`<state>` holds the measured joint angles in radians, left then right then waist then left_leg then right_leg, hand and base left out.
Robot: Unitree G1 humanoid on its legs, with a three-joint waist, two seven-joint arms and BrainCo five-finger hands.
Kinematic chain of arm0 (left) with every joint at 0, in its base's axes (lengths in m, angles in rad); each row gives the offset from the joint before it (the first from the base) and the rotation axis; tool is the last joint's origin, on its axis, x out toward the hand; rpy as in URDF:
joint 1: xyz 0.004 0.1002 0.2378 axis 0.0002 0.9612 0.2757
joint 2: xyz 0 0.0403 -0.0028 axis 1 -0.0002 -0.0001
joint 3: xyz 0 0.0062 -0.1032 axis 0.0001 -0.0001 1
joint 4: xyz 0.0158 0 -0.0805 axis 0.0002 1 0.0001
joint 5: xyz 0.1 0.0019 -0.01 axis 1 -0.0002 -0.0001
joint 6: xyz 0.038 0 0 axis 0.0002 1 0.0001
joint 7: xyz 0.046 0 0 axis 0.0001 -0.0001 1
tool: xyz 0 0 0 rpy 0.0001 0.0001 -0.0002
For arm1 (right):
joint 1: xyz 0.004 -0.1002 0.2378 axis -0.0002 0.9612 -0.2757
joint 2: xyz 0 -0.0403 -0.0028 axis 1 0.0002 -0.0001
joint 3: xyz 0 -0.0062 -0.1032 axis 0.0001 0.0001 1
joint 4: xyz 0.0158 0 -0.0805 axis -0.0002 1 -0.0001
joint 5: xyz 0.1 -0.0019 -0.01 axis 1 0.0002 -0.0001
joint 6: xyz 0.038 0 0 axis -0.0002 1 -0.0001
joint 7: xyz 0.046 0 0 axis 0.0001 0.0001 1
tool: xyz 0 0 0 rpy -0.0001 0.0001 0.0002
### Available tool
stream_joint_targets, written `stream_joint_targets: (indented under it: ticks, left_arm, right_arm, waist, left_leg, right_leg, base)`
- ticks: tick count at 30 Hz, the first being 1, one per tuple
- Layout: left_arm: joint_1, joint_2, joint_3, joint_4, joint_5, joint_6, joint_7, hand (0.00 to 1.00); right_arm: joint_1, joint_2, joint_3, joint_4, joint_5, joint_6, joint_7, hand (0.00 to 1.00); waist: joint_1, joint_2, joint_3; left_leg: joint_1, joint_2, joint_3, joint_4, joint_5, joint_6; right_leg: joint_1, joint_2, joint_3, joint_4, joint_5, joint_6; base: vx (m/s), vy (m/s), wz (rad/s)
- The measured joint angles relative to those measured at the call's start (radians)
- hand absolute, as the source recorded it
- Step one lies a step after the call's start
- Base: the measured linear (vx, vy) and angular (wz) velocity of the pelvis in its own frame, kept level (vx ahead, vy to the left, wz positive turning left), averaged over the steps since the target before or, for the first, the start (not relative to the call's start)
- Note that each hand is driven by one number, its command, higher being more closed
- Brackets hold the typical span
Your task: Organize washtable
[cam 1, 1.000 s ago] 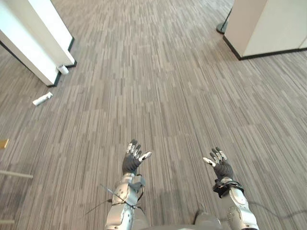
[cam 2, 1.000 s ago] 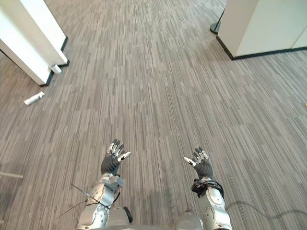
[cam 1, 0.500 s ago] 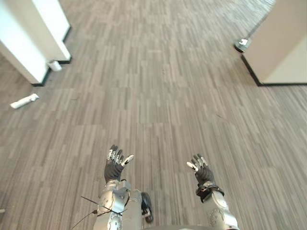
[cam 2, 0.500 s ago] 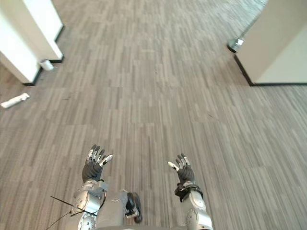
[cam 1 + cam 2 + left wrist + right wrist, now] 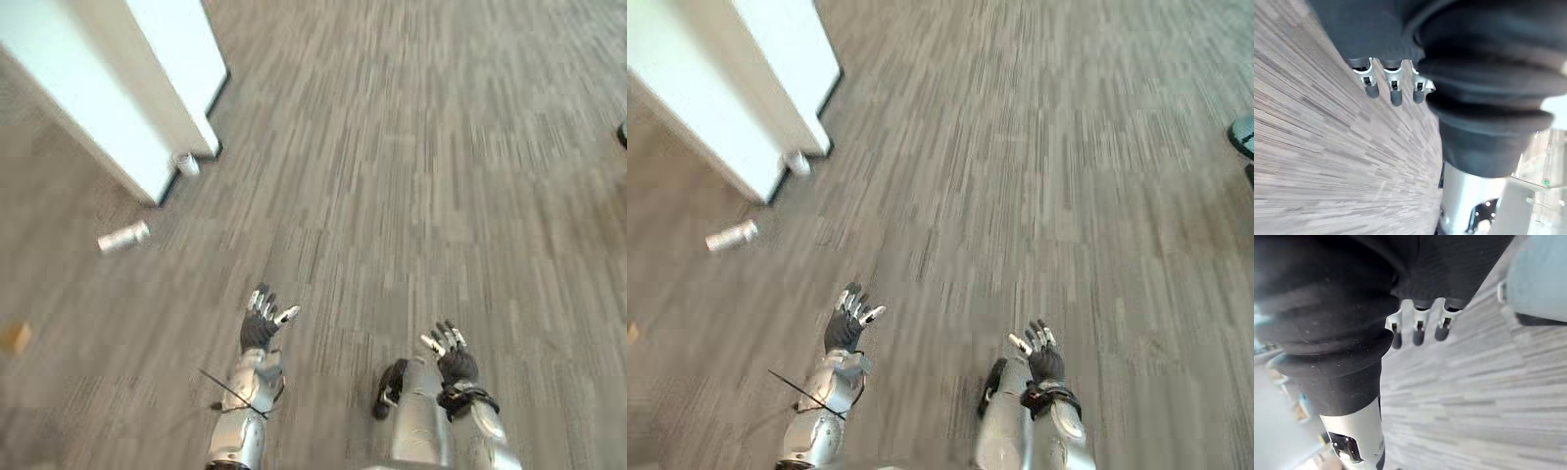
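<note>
From the left eye, the left hand point(image 5: 261, 328) and the right hand point(image 5: 453, 360) hang over carpet point(image 5: 411, 176), fingers spread and holding nothing; a white bottle point(image 5: 123, 236) lies on its side well ahead of the left fingers and off to their left, with what looks like a small cup point(image 5: 185, 163) farther ahead at the foot of a white partition point(image 5: 127, 88). The right eye agrees. In the left wrist view the fingers point(image 5: 1396, 95) are straight, side by side, over carpet; in the right wrist view the fingers point(image 5: 1419, 334) likewise. This reads as walking toward the worktop, the tidying barely begun: keep both hands open, and if the bottle belongs there, stop with it just before the fingers, then close round its middle
</note>
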<state>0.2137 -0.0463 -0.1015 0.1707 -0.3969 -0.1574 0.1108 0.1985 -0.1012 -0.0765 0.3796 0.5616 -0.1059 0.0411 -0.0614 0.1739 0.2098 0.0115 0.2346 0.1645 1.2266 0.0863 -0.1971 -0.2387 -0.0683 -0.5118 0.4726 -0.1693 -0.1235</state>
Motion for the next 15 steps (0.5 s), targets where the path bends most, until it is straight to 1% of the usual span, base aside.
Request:
stream_joint_targets:
  ticks: [1, 2, 3, 4, 5, 6, 7, 8, 9, 10, 11, 12, 13, 14, 15]
  left_arm:
    - [0.007, 0.001, 0.001, 0.010, -0.004, 0.004, 0.000, 0.00]
    - [0.022, 0.005, 0.009, 0.015, -0.004, 0.006, -0.001, 0.00]
    - [0.041, 0.007, 0.027, 0.014, -0.004, 0.009, -0.001, 0.00]
    - [0.072, 0.009, 0.054, 0.014, -0.007, 0.012, -0.001, 0.00]
    - [0.096, 0.009, 0.081, 0.015, -0.018, 0.020, 0.001, 0.00]
    - [0.103, 0.009, 0.095, 0.015, -0.024, 0.023, 0.002, 0.00]
    - [0.117, 0.006, 0.121, 0.015, -0.025, 0.024, 0.004, 0.00]
    - [0.122, 0.001, 0.141, 0.014, -0.026, 0.024, 0.005, 0.00]
    - [0.137, -0.008, 0.166, 0.011, -0.031, 0.023, 0.011, 0.00]
    - [0.147, -0.008, 0.178, 0.011, -0.035, 0.023, 0.017, 0.00]
    - [0.156, -0.007, 0.200, 0.006, -0.035, 0.023, 0.027, 0.00]
    - [0.165, -0.012, 0.225, -0.019, -0.037, 0.023, 0.025, 0.00]
    - [0.166, -0.011, 0.226, -0.026, -0.041, 0.022, 0.025, 0.00]
    - [0.166, -0.005, 0.223, -0.025, -0.045, 0.025, 0.025, 0.00]
    - [0.162, 0.001, 0.221, -0.026, -0.045, 0.029, 0.025, 0.00]
  right_arm:
    - [-0.004, 0.018, 0.003, -0.001, 0.002, 0.000, -0.013, 0.00]
    - [-0.003, 0.026, 0.005, -0.001, 0.010, 0.000, -0.019, 0.00]
    - [-0.008, 0.033, 0.009, -0.002, 0.019, -0.002, -0.018, 0.00]
    - [-0.020, 0.033, 0.020, -0.007, 0.029, -0.006, -0.016, 0.00]
    - [-0.032, 0.031, 0.021, -0.011, 0.032, -0.006, -0.015, 0.00]
    - [-0.037, 0.031, 0.020, -0.010, 0.031, -0.006, -0.016, 0.00]
    - [-0.040, 0.028, 0.022, -0.012, 0.030, -0.006, -0.015, 0.00]
    - [-0.040, 0.025, 0.023, -0.012, 0.030, -0.005, -0.016, 0.00]
    - [-0.037, 0.013, 0.028, -0.009, 0.029, -0.005, -0.016, 0.00]
    - [-0.038, 0.019, 0.036, 0.000, 0.029, -0.005, -0.016, 0.00]
    - [-0.035, 0.028, 0.060, 0.008, 0.029, -0.004, -0.012, 0.00]
    - [-0.038, 0.030, 0.064, 0.006, 0.027, -0.004, 0.011, 0.00]
    - [-0.037, 0.036, 0.063, 0.007, 0.026, -0.003, 0.015, 0.00]
    - [-0.036, 0.048, 0.062, 0.010, 0.025, 0.000, 0.029, 0.00]
    - [-0.038, 0.057, 0.057, 0.018, 0.025, 0.002, 0.031, 0.00]
  waist:
    - [0.013, -0.013, 0.014]
    - [0.027, -0.045, 0.026]
    - [0.040, -0.069, 0.027]
    - [0.060, -0.103, 0.027]
    - [0.082, -0.113, 0.027]
    - [0.088, -0.110, 0.026]
    - [0.103, -0.117, 0.030]
    - [0.106, -0.105, 0.026]
    - [0.111, -0.107, 0.018]
    - [0.130, -0.121, 0.011]
    - [0.132, -0.173, -0.012]
    - [0.129, -0.184, -0.010]
    - [0.132, -0.204, -0.005]
    - [0.128, -0.238, -0.004]
    - [0.121, -0.236, -0.001]
  left_leg:
    - [-0.073, 0.048, 0.020, 0.089, -0.068, 0.084]
    - [-0.130, 0.073, 0.054, 0.103, -0.130, 0.151]
    - [-0.193, 0.088, 0.095, 0.064, -0.182, 0.190]
    - [-0.280, 0.094, 0.122, -0.051, -0.233, 0.196]
    - [-0.353, 0.093, 0.116, -0.239, -0.248, 0.180]
    - [-0.368, 0.089, 0.107, -0.350, -0.251, 0.164]
    - [-0.389, 0.068, 0.080, -0.617, -0.236, 0.138]
    - [-0.383, 0.052, 0.057, -0.791, -0.206, 0.101]
    - [-0.365, 0.023, 0.028, -0.930, -0.091, 0.070]
    - [-0.342, 0.001, 0.027, -0.914, -0.014, 0.090]
    - [-0.365, -0.041, 0.035, -0.801, -0.095, 0.144]
    - [-0.380, -0.060, 0.035, -0.680, -0.183, 0.181]
    - [-0.361, -0.081, 0.038, -0.648, -0.220, 0.189]
    - [-0.315, -0.130, 0.066, -0.614, -0.288, 0.224]
    - [-0.246, -0.150, 0.088, -0.615, -0.357, 0.234]
  right_leg:
    - [0.092, 0.037, 0.015, -0.063, -0.006, -0.001]
    - [0.174, 0.055, 0.042, -0.125, -0.017, -0.003]
    - [0.237, 0.068, 0.079, -0.190, -0.019, 0.001]
    - [0.297, 0.072, 0.127, -0.249, -0.026, 0.014]
    - [0.341, 0.072, 0.168, -0.287, -0.038, 0.034]
    - [0.360, 0.072, 0.184, -0.299, -0.044, 0.048]
    - [0.400, 0.065, 0.216, -0.311, -0.069, 0.090]
    - [0.435, 0.055, 0.236, -0.311, -0.097, 0.121]
    - [0.481, 0.031, 0.270, -0.300, -0.142, 0.175]
    - [0.493, 0.004, 0.293, -0.280, -0.167, 0.197]
    - [0.474, -0.064, 0.328, -0.208, -0.181, 0.216]
    - [0.393, -0.130, 0.342, 0.023, -0.177, 0.214]
    - [0.346, -0.173, 0.351, 0.167, -0.162, 0.197]
    - [0.258, -0.275, 0.348, 0.420, -0.054, 0.144]
    - [0.185, -0.321, 0.356, 0.593, 0.007, 0.134]
  base:
    - [0.71, -0.047, -0.61]
    - [0.56, -0.021, -0.58]
    - [0.61, 0.001, -0.87]
    - [0.71, 0.062, -1.20]
    - [0.72, 0.109, -1.14]
    - [0.64, 0.197, -1.03]
    - [0.72, 0.280, -0.72]
    - [0.75, 0.315, -0.79]
    - [0.64, 0.303, -0.73]
    - [0.82, 0.369, -0.81]
    - [0.96, 0.459, -0.61]
    - [0.95, 0.456, -0.41]
    - [0.73, 0.360, -0.10]
    - [0.73, 0.293, -0.04]
    - [0.70, 0.237, -0.05]
